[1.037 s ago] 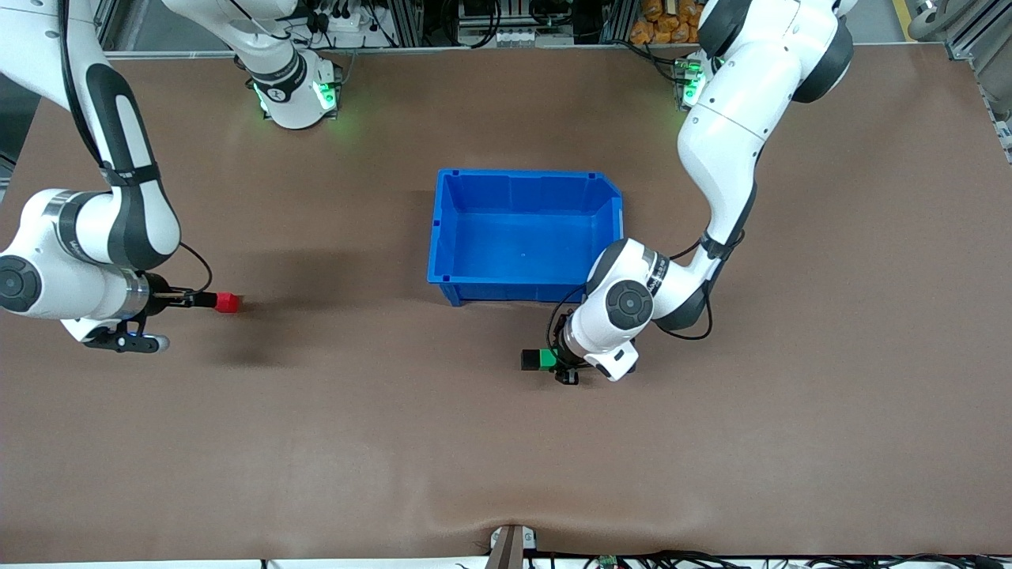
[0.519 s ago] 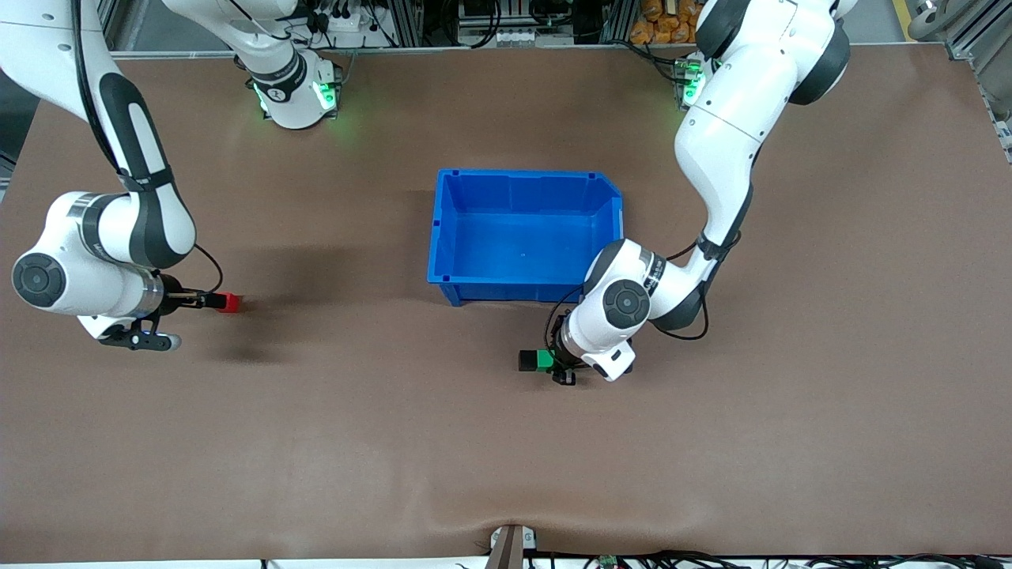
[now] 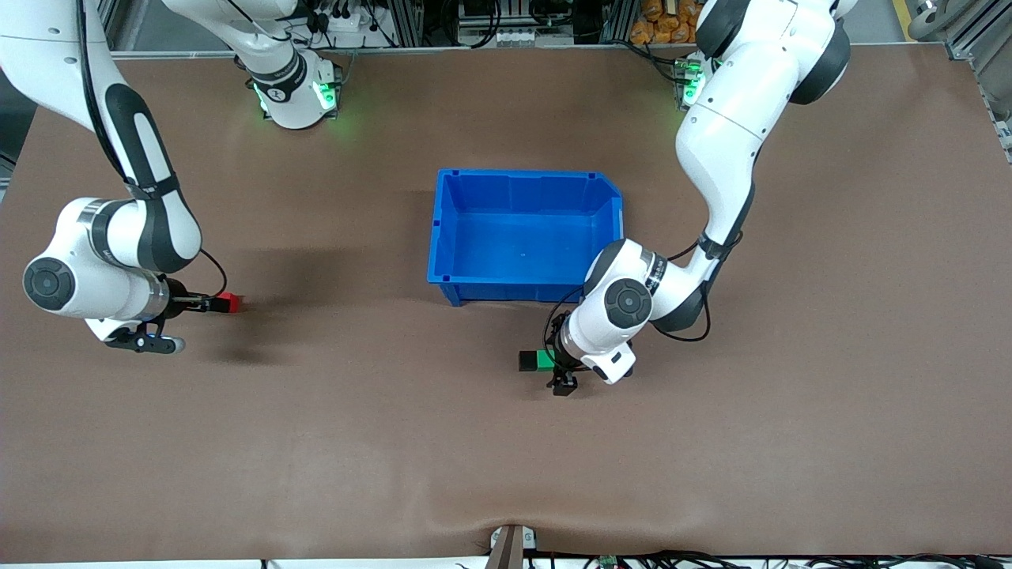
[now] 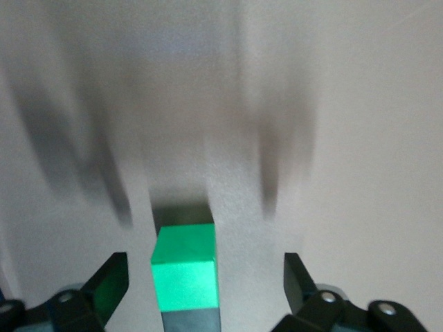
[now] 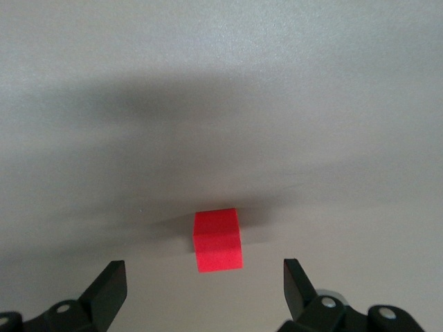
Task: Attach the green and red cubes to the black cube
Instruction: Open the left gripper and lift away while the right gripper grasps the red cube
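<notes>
A robotics lab: aluminium framing (image 3: 506,24) and cables (image 3: 711,559) edge the table (image 3: 830,395).

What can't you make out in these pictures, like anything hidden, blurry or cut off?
- Black cube: left wrist view, only a dark sliver shows, the picture's bottom edge cuts off the rest.
- Whether those two cubes are joined: front view, too small.
- Right gripper: front view, fingers hide part of the red cube.
</notes>
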Controlling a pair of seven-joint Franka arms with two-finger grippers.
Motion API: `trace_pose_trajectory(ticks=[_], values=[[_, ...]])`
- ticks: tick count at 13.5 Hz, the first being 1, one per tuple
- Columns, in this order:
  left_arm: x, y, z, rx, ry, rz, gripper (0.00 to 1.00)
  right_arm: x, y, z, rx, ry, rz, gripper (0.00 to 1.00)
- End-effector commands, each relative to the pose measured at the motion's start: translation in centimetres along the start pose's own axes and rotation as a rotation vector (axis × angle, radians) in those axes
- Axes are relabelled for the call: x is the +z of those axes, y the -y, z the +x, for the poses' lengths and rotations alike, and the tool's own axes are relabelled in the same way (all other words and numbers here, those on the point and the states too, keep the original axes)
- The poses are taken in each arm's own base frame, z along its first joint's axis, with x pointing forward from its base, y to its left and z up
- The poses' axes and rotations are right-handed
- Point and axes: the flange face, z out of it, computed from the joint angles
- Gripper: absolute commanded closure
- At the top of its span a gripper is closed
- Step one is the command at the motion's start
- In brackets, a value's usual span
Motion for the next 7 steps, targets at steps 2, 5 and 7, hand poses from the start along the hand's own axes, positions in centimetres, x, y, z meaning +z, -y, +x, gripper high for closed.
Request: trace_pose_trajectory(ticks=[2,5,7], values=[[-5.3,-0.4,-0.2,0.057,-0.037,0.038,0.00,1.2,-0.2,0.1,0.022,0.003,0.015,0.00],[-9.2,-1.0,1.0,0.134,-0.058,0.074,0.00,1.9,-0.1,0.3,0.020,0.007,0.014,0.00],[-12.6,-1.6,2.2,0.217,-0.069,0.088,0.00,2.1,-0.2,0.4,0.022,-0.005,0.013,0.00]])
